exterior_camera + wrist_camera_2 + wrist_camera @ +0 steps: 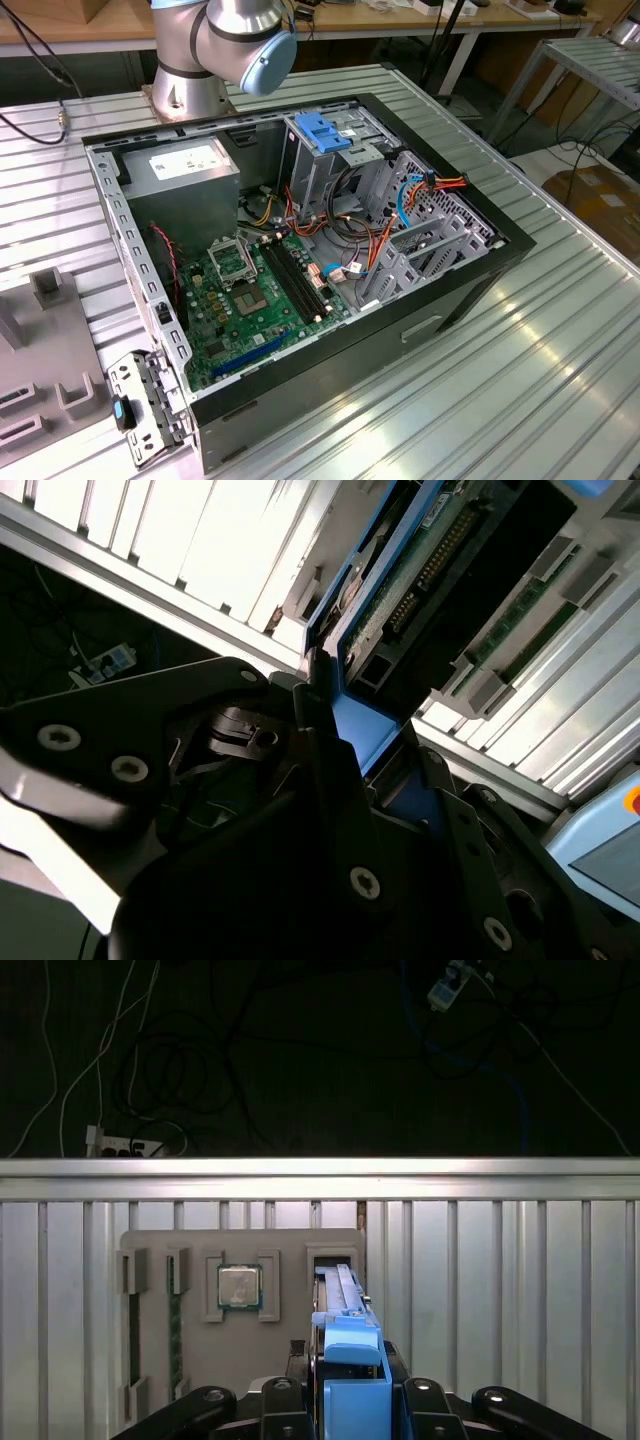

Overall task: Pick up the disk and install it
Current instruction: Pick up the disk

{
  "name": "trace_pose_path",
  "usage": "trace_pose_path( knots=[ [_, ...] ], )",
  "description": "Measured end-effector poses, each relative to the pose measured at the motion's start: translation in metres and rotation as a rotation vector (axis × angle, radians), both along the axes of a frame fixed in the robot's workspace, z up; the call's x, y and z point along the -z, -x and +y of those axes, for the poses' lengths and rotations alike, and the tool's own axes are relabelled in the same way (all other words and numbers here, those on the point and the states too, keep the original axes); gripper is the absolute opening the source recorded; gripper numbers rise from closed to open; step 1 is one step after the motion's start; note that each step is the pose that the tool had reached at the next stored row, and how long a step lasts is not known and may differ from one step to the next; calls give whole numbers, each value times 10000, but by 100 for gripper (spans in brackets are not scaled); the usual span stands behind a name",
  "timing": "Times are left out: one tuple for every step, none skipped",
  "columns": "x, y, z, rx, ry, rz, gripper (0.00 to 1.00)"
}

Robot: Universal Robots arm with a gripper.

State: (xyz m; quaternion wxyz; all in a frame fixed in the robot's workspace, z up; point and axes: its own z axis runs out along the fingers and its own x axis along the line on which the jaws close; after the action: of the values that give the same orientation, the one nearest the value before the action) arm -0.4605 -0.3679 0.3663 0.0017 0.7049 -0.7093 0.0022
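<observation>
Gripper [350, 1398] straddles disk [338, 1295] in first wrist view; jaws look clenched on its blue side edges, disk standing on edge btwn them; long axis runs straight out from jaws, far end over grey tray [290, 1245], near chip [240, 1286].

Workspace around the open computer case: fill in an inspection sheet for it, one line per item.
Surface: slatted metal table, bearing an open computer case and a grey fixture tray.
Job's things: the disk stands on edge over the tray.
Clutter: a processor chip in the tray.
Grippers: the gripper is shut on the disk.
Cables: coloured wires inside the case; loose cables beyond the table's edge.
Surroundings: wooden workbenches.
</observation>
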Motion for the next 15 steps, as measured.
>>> trace_pose_path(
  knots=[
    [-6,0,0,0,0,-1,37],
    [-12,0,0,0,-1,-2,37],
    [-18,0,0,-1,0,-2,37],
    [-31,0,0,0,0,-1,37],
    [-40,0,0,0,0,-1,37],
    [-52,0,0,0,0,-1,37],
    [-58,0,0,0,-1,-2,37],
    [-63,0,0,-1,0,-1,37],
    [-70,0,0,0,0,-1,37],
    [-75,0,0,0,0,-1,37],
    [-82,0,0,0,-1,-2,37],
    [-87,0,0,0,-1,-2,37],
    [-95,0,0,0,0,-1,37],
    [-100,0,0,0,0,-1,37],
    [-109,0,0,-1,0,-1,37]
  ],
)
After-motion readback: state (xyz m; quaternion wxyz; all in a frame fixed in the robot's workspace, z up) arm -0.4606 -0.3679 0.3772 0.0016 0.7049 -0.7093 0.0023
